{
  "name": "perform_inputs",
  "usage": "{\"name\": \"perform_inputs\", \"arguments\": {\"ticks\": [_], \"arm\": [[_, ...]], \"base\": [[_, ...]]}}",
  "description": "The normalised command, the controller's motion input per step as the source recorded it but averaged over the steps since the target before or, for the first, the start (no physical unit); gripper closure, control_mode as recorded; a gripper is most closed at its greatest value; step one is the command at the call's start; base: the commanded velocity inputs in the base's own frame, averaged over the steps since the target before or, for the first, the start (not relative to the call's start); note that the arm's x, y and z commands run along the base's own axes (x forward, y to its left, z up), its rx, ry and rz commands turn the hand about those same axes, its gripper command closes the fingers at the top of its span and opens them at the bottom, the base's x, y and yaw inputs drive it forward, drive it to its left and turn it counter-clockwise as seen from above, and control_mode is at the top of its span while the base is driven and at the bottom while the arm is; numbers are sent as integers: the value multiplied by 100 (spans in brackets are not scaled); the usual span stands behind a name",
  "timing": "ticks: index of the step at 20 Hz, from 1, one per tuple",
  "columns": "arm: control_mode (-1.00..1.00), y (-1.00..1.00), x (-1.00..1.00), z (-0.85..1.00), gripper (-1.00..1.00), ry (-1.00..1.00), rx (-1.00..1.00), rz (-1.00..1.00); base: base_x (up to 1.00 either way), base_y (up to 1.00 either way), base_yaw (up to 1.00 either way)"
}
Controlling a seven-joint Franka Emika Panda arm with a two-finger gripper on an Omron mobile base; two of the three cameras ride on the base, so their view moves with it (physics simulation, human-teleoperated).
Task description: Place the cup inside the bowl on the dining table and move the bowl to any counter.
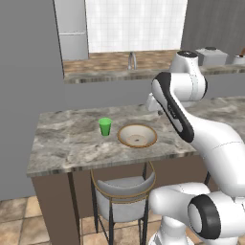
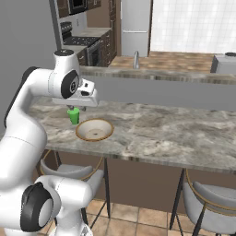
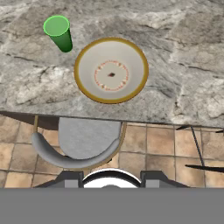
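Cup (image 1: 105,126) upright on table (image 1: 67,143), centre-left of left base frame, just beside bowl (image 1: 137,135), apart from it. Bowl near front table edge, empty, above grey stool (image 1: 123,191). In hand frame: cup (image 3: 59,33) upper left, bowl (image 3: 111,70) centre, stool (image 3: 83,144) below. In right base frame: tool (image 2: 76,105) raised over the table above cup (image 2: 73,115), left of bowl (image 2: 94,129). Tool grasping nothing; released or clenched: cannot tell.

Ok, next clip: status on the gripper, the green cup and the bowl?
Gripper high above dining table, holding nothing, jaw state unclear. Small green plastic cup upright beside wide tan-rimmed bowl, apart, not yet inside. Nothing between them.
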Motion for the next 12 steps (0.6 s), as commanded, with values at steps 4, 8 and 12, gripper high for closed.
{"name": "perform_inputs", "arguments": {"ticks": [4,8,12], "arm": [[-100,0,-1,0,-100,0,0,0],[-100,0,0,0,-100,0,0,0],[-100,0,0,0,-100,0,0,0]], "base": [[0,0,0],[0,0,0],[0,0,0]]}}
